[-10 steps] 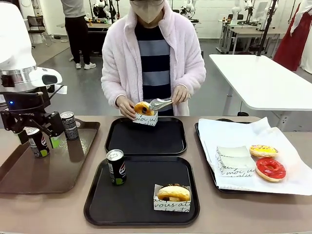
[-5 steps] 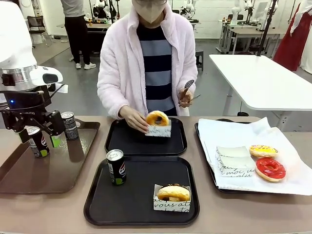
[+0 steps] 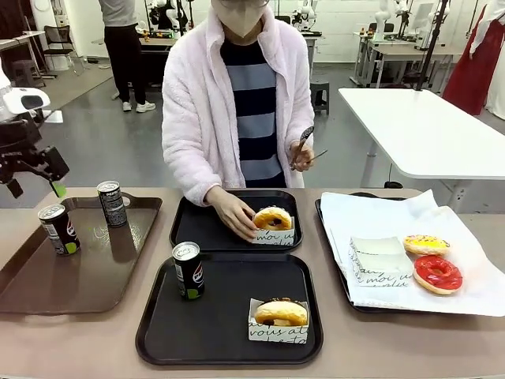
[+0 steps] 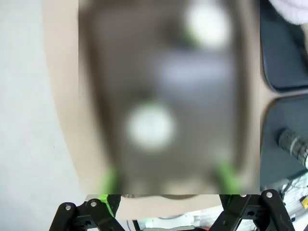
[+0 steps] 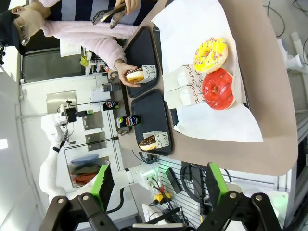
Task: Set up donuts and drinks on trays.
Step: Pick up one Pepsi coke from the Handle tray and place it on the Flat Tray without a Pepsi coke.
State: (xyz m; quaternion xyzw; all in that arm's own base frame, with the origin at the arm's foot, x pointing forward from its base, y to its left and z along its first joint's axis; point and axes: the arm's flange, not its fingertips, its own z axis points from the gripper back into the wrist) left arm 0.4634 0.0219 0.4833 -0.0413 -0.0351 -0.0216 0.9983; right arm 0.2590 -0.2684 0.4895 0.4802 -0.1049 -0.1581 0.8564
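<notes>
Front view: our left pincer (image 3: 35,186), released, hovers at 11 o'clock from a can (image 3: 57,229) on the brown tray (image 3: 87,278). It looks light, stiff and slick, so we'd grip its middle. Our right pincer (image 5: 156,185) is released too.

Glossy blk plastic trays (image 3: 229,316), paper donut holders (image 3: 276,332), metal-top cans (image 3: 188,272), fuzzy cloth jacket (image 3: 197,103).

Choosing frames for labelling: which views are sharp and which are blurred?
Front view: sharp, print on the near paper holder readable. Left wrist view: brown tray heavily blurred, a can just a pale blob. Right wrist view: sharp, rolled sideways.
</notes>
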